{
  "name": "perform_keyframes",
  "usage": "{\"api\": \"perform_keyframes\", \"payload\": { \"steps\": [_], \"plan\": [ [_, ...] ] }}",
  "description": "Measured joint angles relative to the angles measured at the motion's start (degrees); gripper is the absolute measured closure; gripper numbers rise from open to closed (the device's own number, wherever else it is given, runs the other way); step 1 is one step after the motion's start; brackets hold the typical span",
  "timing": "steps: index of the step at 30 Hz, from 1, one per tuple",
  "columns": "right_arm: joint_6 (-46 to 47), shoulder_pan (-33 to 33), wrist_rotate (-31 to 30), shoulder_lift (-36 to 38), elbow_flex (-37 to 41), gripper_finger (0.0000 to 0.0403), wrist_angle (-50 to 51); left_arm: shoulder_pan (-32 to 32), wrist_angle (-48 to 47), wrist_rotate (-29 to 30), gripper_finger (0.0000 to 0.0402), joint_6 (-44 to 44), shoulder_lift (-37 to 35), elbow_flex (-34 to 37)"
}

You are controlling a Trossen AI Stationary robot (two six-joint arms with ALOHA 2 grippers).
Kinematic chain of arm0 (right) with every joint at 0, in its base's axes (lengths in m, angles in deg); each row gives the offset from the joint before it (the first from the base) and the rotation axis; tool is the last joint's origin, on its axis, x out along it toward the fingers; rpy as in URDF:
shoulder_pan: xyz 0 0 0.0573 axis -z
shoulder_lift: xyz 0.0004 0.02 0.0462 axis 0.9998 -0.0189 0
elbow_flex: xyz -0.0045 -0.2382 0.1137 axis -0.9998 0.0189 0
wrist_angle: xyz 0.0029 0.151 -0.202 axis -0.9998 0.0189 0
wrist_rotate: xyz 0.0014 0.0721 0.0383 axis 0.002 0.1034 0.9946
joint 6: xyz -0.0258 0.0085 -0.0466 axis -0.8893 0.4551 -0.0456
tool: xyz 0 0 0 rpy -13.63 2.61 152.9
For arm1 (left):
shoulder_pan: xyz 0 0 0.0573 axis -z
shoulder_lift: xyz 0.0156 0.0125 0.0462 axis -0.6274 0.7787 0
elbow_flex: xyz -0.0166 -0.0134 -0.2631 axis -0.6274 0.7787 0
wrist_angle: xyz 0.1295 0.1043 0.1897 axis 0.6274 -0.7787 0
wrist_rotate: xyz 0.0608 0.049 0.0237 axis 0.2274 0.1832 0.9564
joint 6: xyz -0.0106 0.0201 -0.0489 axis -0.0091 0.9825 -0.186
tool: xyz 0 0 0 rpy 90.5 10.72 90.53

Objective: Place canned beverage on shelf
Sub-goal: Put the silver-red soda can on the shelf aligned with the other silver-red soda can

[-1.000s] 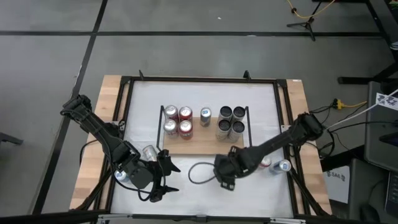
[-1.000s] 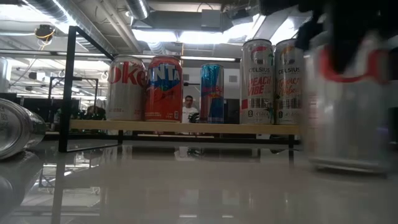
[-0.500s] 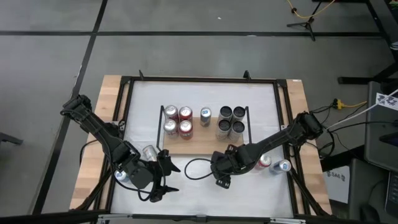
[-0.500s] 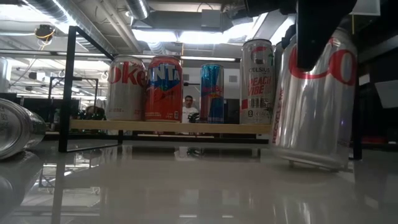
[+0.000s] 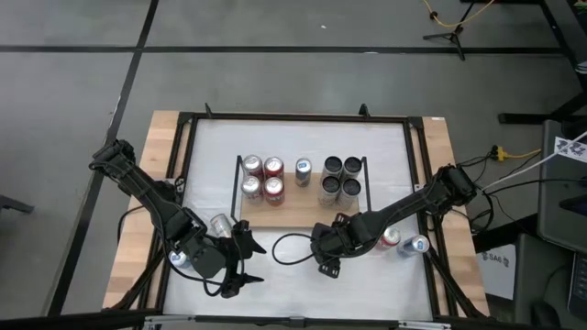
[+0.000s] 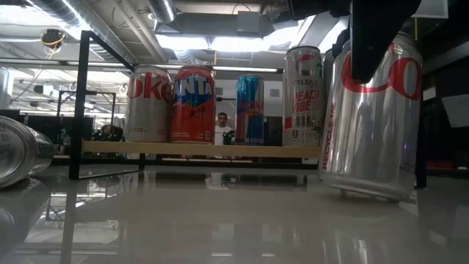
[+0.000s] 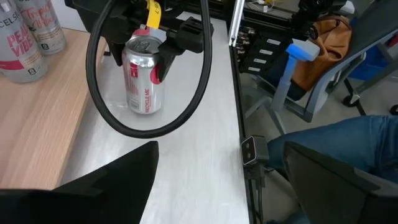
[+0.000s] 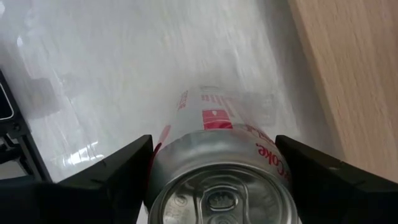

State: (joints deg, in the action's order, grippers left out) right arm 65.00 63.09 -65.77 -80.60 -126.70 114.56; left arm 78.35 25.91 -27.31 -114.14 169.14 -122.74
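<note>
A silver Diet Coke can [image 6: 370, 117] stands on the white tabletop just in front of the shelf [image 5: 293, 209], near its right half. My right gripper [image 5: 326, 255] is shut on the can from above. The shelf is a light wooden board with black end rails. It carries several upright cans: red and silver ones on the left, a blue one [image 6: 249, 108] in the middle, and Celsius cans [image 6: 303, 95] on the right. My left gripper [image 5: 240, 261] hangs open near the front left and touches nothing; its wrist view shows the held can [image 7: 144, 74]. My right gripper pinches the can's upper side wall [image 7: 144, 59] just under the rim, one finger [image 8: 106, 180] on each opposite side. The fingers come down from above, slanting a little. The can tilts slightly. Its base is down at the tabletop; whether it rests there I cannot tell.
A silver can [image 5: 220, 225] lies on its side beside my left arm, and two more cans [image 5: 392, 240] [image 5: 418, 245] lie near the right frame. A black cable loop [image 5: 289, 249] hangs off my right wrist. The table has a black frame [image 5: 183, 165].
My right gripper has shifted a little toward the table's left edge with the can, then held still. The can stood upright before and now leans slightly.
</note>
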Motion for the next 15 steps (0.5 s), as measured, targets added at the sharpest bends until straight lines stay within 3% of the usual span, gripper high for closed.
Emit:
{"api": "perform_keyframes", "payload": {
  "steps": [8, 15],
  "plan": [
    [-0.03, 0.00, 1.34, 0.00, 0.00, 0.0084, -0.09, 0.00, 0.01, 0.00, 0.0066, -0.02, 0.00, 0.00],
    [-0.07, 0.00, 1.51, 0.11, -0.09, 0.0029, -0.22, 0.01, 0.02, 0.00, 0.0066, -0.02, 0.00, 0.00]
  ]
}}
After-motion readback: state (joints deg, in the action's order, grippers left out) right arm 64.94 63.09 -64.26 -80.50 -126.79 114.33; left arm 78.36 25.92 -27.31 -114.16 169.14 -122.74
